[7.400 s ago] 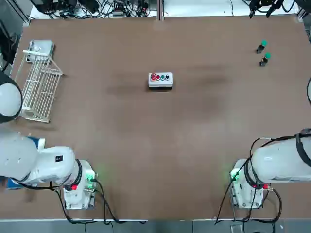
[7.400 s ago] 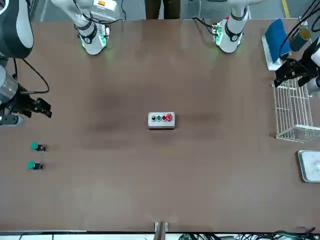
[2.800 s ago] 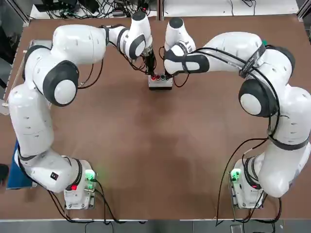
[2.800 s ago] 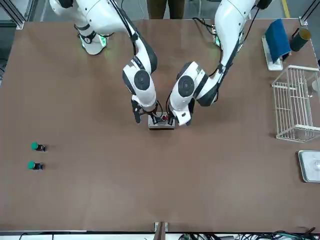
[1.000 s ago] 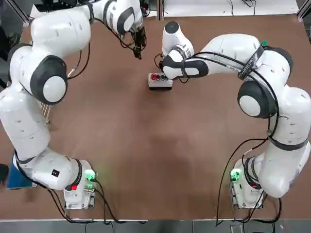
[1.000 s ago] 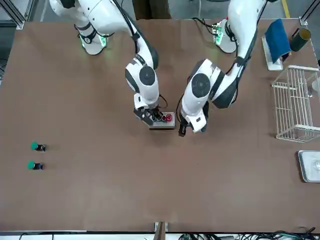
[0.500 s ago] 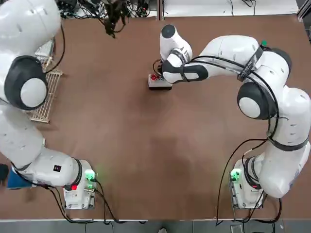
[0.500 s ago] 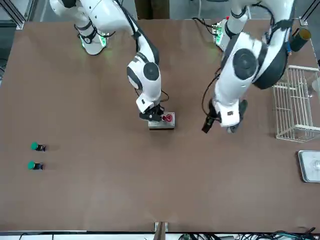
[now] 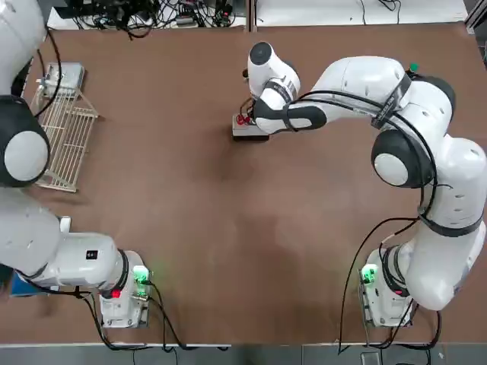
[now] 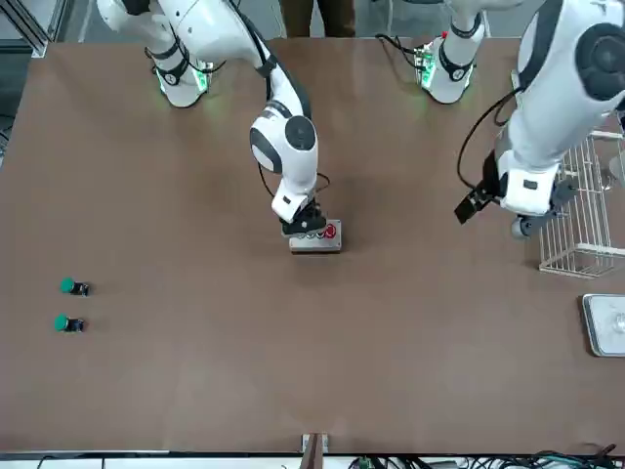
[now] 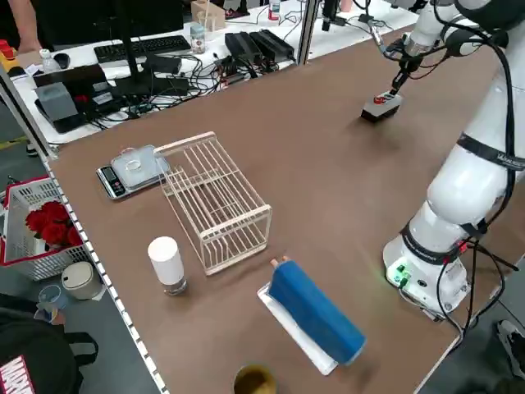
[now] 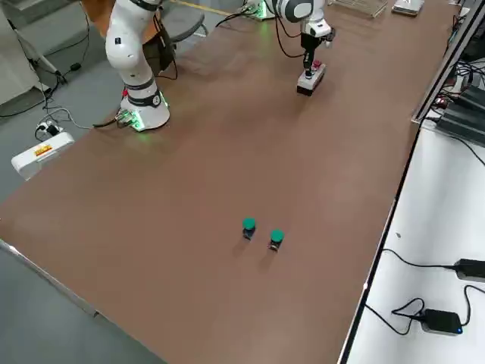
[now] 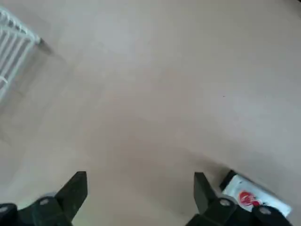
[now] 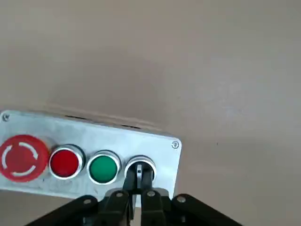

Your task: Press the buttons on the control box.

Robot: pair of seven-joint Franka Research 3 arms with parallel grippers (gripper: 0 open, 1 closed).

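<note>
The control box is a small white-grey box mid-table, also in the front view. Its buttons run in a row: a large red one, a small red one, a green one and a dark one. My right gripper is shut, and its paired tips rest on the dark end button; from across the table this gripper stands upright over the box. My left gripper is open and holds nothing, up off the table between the box and the wire rack.
A white wire rack lies at the robot's far left with a small scale behind it. Two loose green-capped black pieces sit far off on the right arm's side. A blue item and a white cylinder lie near the left base.
My left arm has swung away from the control box toward the wire rack. My right gripper has stayed on the box, shifting slightly along the row of buttons.
</note>
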